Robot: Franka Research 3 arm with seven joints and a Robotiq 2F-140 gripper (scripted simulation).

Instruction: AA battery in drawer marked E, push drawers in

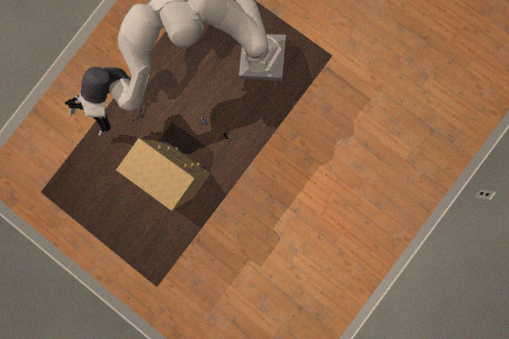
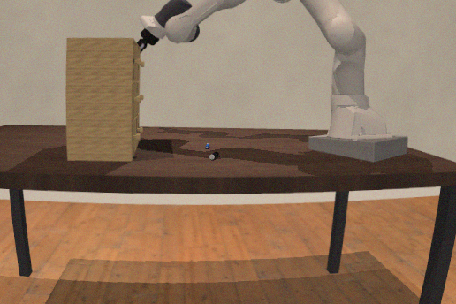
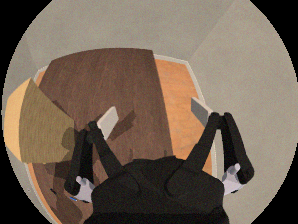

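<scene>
A small blue cylinder, which looks like the AA battery, lies on the table in front of the chest; its print is unreadable. The wooden chest stands upright, its knobbed front facing the robot's base side. No drawer visibly sticks out; the drawer letters, E included, cannot be read. My gripper is wide open and empty, beyond the chest's far side as seen in the exterior view, near the height of its top, tilted and well away from the battery.
A dark cylinder with a pale end lies on the table near the blue one. A tiny dark thing sits at the foot of the chest's front. Knobs stick out from the chest's front.
</scene>
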